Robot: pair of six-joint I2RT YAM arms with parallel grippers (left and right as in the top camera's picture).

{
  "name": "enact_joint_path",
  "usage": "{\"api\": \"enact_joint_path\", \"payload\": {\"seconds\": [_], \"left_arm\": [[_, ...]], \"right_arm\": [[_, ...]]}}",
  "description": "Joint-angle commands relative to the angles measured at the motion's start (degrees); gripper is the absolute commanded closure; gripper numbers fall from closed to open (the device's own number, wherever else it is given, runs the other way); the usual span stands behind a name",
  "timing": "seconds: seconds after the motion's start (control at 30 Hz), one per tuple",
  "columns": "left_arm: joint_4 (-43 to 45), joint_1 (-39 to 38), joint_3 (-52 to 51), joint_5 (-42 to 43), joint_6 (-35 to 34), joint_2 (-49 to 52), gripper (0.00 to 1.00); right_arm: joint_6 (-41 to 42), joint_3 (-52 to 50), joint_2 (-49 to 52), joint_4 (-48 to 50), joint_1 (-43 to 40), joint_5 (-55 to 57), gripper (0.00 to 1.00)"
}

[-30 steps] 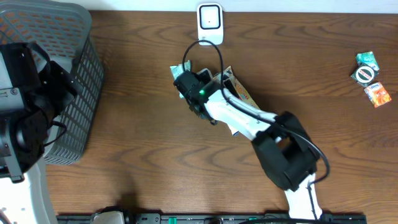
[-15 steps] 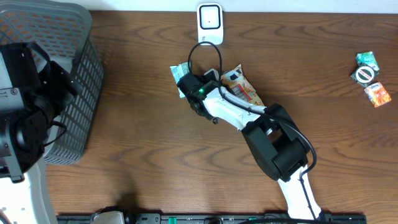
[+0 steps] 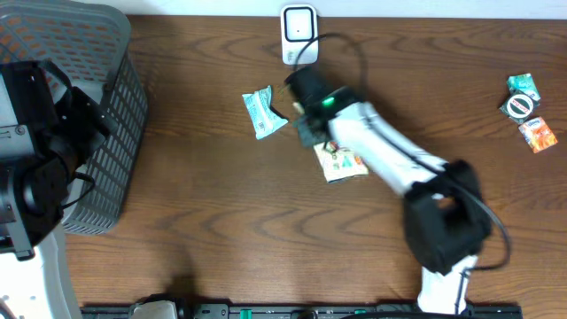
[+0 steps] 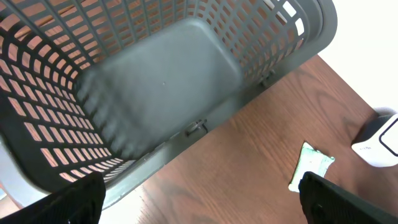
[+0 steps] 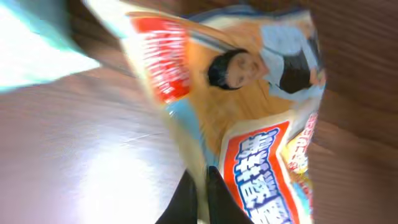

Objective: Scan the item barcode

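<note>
My right gripper (image 3: 317, 137) (image 5: 202, 196) is shut on the edge of an orange snack packet (image 3: 341, 163) (image 5: 249, 118) with a cartoon face and red label. Its two black fingers (image 5: 185, 200) pinch the packet's rim. In the overhead view the packet hangs just below the white scanner (image 3: 299, 34) at the table's far edge. My left gripper (image 4: 199, 211) stands open over the table beside the basket, with nothing between its fingers. No barcode can be made out on the packet.
A grey mesh basket (image 3: 106, 124) (image 4: 155, 93) stands at the left. A small green packet (image 3: 263, 111) (image 4: 314, 165) lies left of the right gripper. Three small items (image 3: 529, 108) sit at the far right. The scanner (image 4: 379, 140) also shows at the left wrist view's right edge.
My right gripper closed on the snack packet and lifted it slightly, uncovering the green packet. The left arm has not moved.
</note>
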Motion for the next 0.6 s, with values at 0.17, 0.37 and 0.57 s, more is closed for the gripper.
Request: {"api": "enact_joint_path", "payload": {"seconds": [0.17,0.37,0.57], "left_arm": [[-0.15,0.28,0.42,-0.13,-0.5,0.04,0.02],[-0.15,0.28,0.42,-0.15,-0.5,0.04,0.02],[-0.13,0.28,0.42,-0.15,-0.5,0.04,0.02]], "right_arm": [[-10.43,-1.07,-2.67,-0.11,-14.56,-49.4,0.99],[-11.1,-1.86,-1.9,-3.65,-17.38,-37.86,0.7],[-8.72,-1.79,-2.4,-3.41,-11.76,-22.03,0.25]]}}
